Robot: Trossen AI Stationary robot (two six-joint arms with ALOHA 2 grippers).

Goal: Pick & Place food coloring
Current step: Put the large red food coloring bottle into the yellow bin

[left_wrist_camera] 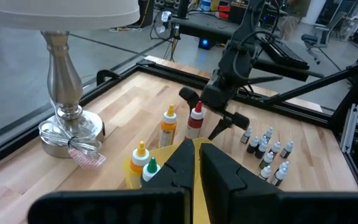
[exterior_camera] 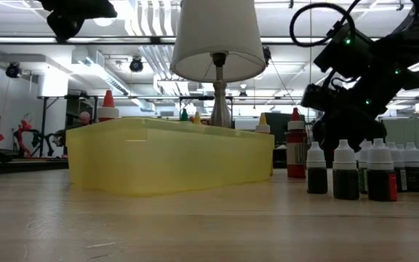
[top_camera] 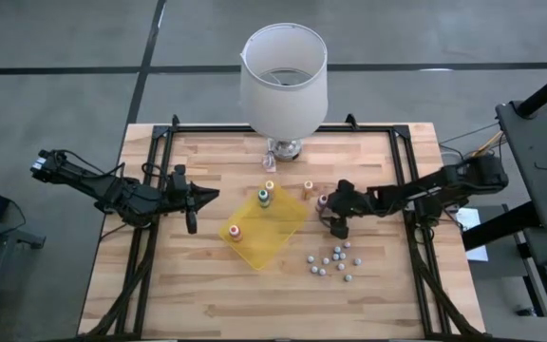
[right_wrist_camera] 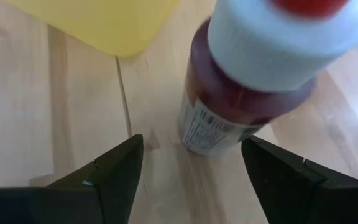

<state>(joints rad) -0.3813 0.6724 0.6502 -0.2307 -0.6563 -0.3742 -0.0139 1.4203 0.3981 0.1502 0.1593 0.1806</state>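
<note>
in my right wrist view the red-capped bottle is cut off, its cap running past the picture's edge, and its label print is too blurred to read. in the low view the yellow tray hides the bottles inside it up to their tips (only caps peek over the wall). from above, the cluster of small bottles just right of the bench's middle is too small to tell apart.

Nothing can be read. The red bottle carries a white label with fine print and what looks like a barcode, too blurred to make out. The small dark bottles show no legible labels.
</note>
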